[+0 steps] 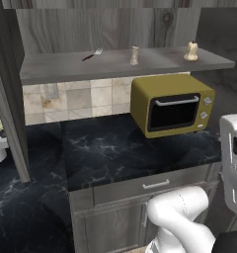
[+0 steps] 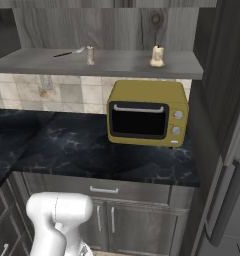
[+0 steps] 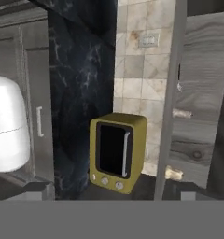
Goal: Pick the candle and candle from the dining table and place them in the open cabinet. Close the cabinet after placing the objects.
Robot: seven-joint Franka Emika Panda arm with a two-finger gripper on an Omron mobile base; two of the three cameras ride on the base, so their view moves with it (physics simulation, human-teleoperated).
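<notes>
Small cream-beige lumpy candle [image 1: 191, 51] stands upright on the flat grey shelf [image 1: 66, 66] of the open grey wood-grain cabinet, above the yellow microwave [image 1: 172, 104]; the robot's fingers [image 3: 111, 190], spread wide and empty, point toward it from well apart

Two candles [image 1: 191, 51] [image 1: 134, 55] stand on the cabinet [image 1: 115, 66] shelf (above the microwave [image 1: 172, 104]).

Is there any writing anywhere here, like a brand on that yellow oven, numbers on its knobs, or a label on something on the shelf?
There are none that can be read.
Yellow microwave: no brand on its front; its knobs carry no legible marks.
Cream candle and the other small things on the cabinet shelf: no labels visible.
Wall plate on the tiles: blank, as far as can be told.
</notes>
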